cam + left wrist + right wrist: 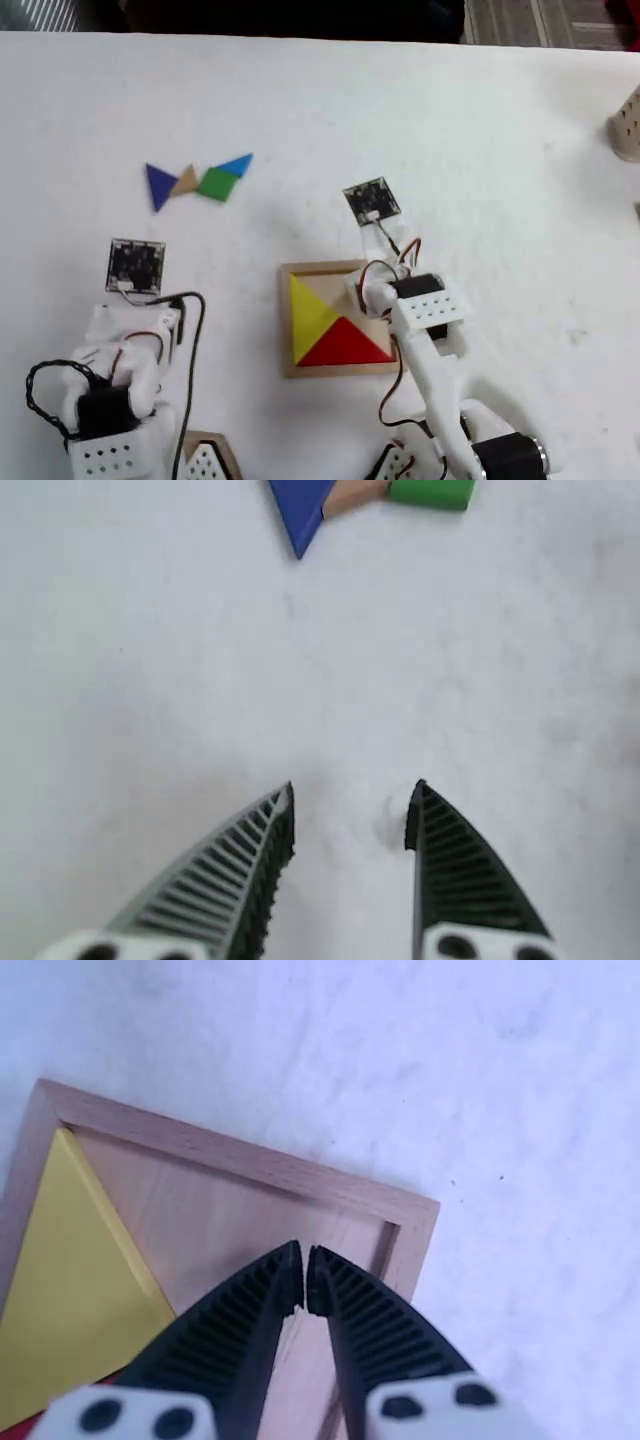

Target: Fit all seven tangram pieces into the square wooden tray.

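Hovering over the right side of the square wooden tray [284, 320], the right gripper [303, 1260] has its dark ribbed fingers [240, 1320] pressed almost together at the tips, with only a thin slit between them. Whether anything is pinched there I cannot tell. In the right wrist view the tips sit above the bare wooden floor of the tray [240, 1165], near one of its corners. The yellow triangle [70, 1280] lies flat in the tray to one side of them.

From the high view, the tray sits low in the middle of the white tabletop [450, 130]. The yellow triangle [308, 312] fills its left part and a red triangle [345, 345] fills the near part, the two meeting along a slanted edge. The far right part of the tray lies under the right arm [430, 330].

Four loose pieces lie in a touching row well to the far left of the tray: a dark blue triangle [158, 185], a tan piece [185, 181], a green square [217, 184] and a light blue triangle [237, 165].

The left gripper [350, 800] points at bare tabletop [150, 680] with its fingers [245, 870] spread apart and nothing between them. Ahead of it, well apart, are the dark blue triangle [300, 510], the tan piece [350, 495] and the green square [430, 492].

Two small black square boards [136, 263] [371, 200] are mounted on the arms, one on each.
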Controlling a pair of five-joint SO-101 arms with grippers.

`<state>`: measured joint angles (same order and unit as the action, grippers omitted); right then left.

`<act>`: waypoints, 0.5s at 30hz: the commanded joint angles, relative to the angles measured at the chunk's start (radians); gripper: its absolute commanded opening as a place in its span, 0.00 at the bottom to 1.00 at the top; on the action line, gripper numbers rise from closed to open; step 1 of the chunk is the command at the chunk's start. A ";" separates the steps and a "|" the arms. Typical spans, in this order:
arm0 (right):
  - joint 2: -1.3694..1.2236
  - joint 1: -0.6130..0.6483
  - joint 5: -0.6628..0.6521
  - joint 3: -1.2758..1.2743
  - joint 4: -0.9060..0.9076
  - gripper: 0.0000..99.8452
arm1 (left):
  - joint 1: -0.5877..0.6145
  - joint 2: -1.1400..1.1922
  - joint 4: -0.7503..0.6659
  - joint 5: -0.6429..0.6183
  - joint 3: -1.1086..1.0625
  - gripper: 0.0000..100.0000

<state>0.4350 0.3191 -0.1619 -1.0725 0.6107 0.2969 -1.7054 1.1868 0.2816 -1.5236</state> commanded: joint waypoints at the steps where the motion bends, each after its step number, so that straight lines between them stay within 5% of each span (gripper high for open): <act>1: 0.024 -0.010 -0.014 0.003 -0.007 0.02 | -0.010 0.077 0.028 -0.012 0.152 0.20; 9: 0.024 -0.012 -0.014 0.003 -0.007 0.02 | -0.010 0.475 -0.109 -0.112 0.222 0.20; 15: 0.024 -0.012 -0.014 0.003 -0.008 0.02 | -0.016 0.530 -0.190 -0.107 0.084 0.20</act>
<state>0.4350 0.3191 -0.1619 -1.0725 0.6107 0.2954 -1.1960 1.0671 0.1849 -1.3610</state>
